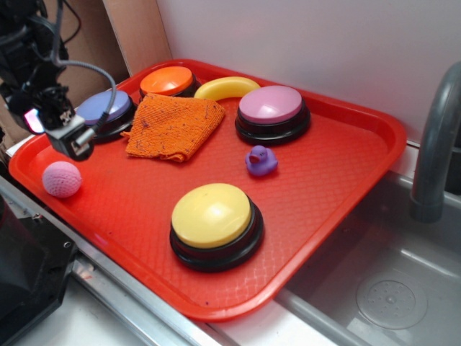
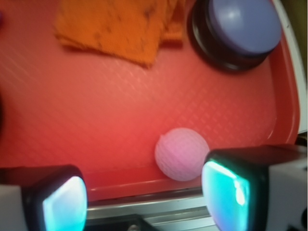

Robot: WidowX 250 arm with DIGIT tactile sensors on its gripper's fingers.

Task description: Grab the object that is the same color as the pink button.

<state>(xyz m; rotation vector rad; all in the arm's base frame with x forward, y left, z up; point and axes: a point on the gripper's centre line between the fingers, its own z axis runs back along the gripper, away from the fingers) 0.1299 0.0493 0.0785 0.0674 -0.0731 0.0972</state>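
The small light-pink knitted ball lies on the red tray near its left front rim. It also shows in the wrist view, just ahead of the right fingertip. The pink button, pale pink dome on a black base, stands at the tray's back. My gripper hangs above the tray's left end, above and behind the ball. In the wrist view my gripper is open and empty, jaws wide apart, with the tray rim between them.
On the tray: a lavender-blue button behind the gripper, an orange button, a yellow banana-shaped toy, an orange cloth, a purple duck, a yellow button. A sink and faucet lie right.
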